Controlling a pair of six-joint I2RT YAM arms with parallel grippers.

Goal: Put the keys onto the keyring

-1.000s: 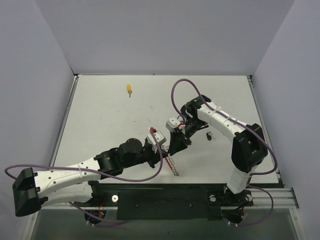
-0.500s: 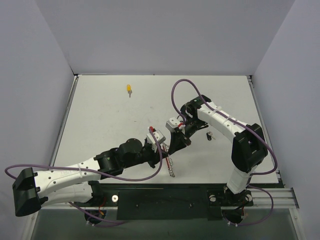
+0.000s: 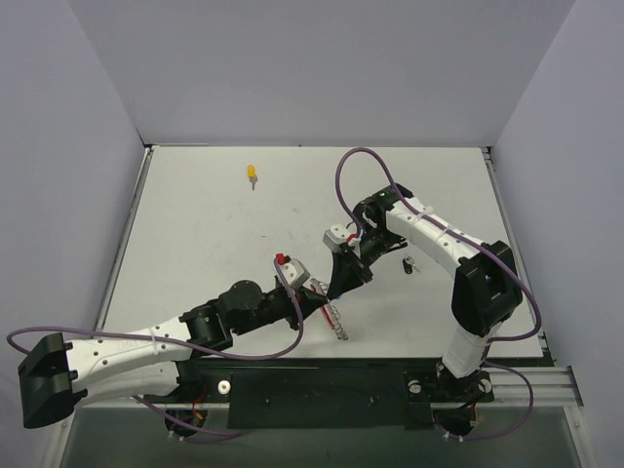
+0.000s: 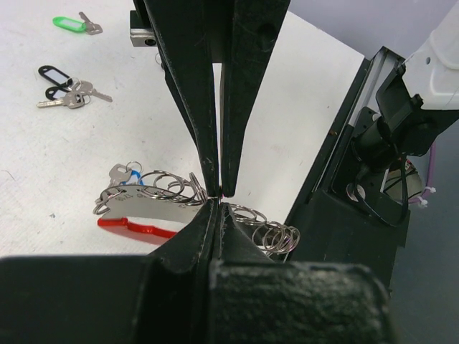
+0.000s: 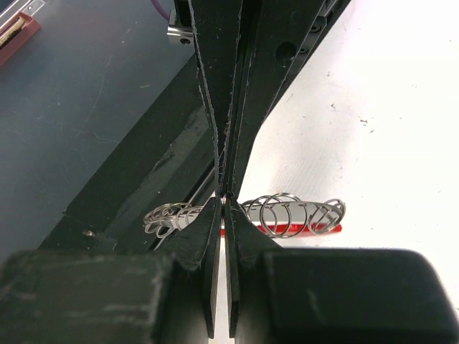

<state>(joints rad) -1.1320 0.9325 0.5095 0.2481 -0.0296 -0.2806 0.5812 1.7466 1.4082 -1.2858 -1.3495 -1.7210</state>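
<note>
White surface (image 3: 195, 244) between grey walls has the keyring (image 3: 336, 321) held up in the air above it, near its front edge, its red arc and silver rings hanging at both arms' fingertips. There, the left end effector (image 4: 217, 193) is pressing its fingers together, and the right end effector (image 5: 224, 195) is doing the same; whether both are pinching wire, I cannot tell. One yellow-tagged key (image 3: 252, 174) is lying far back, with black-tagged keys (image 4: 61, 89) and a green-tagged key (image 4: 72, 22) lying well apart from the ring.
</note>
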